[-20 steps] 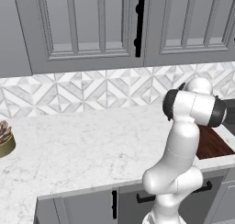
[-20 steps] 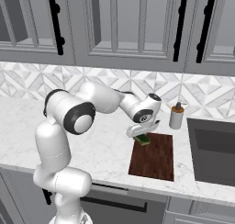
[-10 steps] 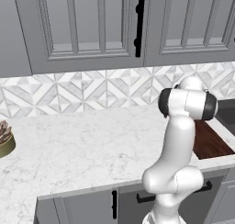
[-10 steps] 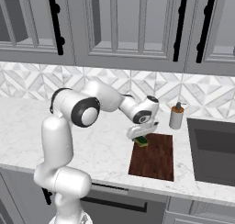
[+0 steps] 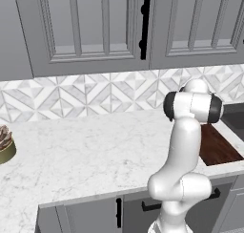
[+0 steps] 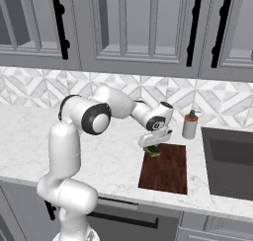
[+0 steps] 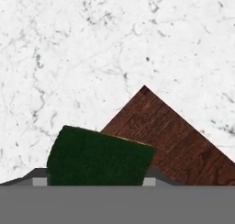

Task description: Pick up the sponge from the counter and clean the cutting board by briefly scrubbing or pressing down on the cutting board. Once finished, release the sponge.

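Sponge (image 6: pixel 154 150) clamped in gripper (image 6: pixel 153 147) at centre frame, still just over the board's (image 6: pixel 168 170) upper-left corner, seemingly lower than a second ago, so pressing down comes next.

One sponge (image 6: pixel 153 150), dark green on top. One cutting board (image 6: pixel 166 169), dark reddish-brown wood. One bench (image 5: pixel 90 155) of white marble carries them. One soap bottle (image 6: pixel 189 126) stands at the far side of the bench, right of the board. One sink basin (image 6: pixel 230 163) lies further right. One potted plant (image 5: pixel 5 147) sits at the bench's far left. Three black handles show on the upper cabinets in the right base view.
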Robot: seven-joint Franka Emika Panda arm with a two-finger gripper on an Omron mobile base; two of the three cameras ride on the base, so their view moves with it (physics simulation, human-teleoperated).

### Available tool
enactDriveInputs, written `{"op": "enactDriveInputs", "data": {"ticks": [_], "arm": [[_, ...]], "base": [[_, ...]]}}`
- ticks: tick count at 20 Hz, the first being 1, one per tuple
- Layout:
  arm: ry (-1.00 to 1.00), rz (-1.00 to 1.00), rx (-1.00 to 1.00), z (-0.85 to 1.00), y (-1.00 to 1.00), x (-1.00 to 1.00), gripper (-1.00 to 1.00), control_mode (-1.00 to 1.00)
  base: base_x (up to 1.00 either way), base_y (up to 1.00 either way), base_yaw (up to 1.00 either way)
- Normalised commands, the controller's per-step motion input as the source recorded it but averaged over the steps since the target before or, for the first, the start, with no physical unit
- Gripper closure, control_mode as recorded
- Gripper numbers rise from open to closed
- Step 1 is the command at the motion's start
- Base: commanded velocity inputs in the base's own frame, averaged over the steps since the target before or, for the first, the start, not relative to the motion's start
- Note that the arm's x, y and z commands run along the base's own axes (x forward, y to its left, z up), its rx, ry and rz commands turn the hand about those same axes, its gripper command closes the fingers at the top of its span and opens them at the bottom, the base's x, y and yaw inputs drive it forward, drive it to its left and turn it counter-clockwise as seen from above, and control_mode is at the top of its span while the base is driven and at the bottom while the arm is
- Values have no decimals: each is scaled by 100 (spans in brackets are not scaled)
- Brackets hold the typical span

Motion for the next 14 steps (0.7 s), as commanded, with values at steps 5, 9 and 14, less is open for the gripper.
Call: {"op": "enactDriveInputs", "data": {"ticks": [5,9,14], "arm": [[4,0,0,-36,-5,-24,100,-100],[0,0,0,-17,-6,-66,100,-100],[0,0,0,-11,-2,-90,100,-100]], "base": [[0,0,0],[0,0,0],[0,0,0]]}}
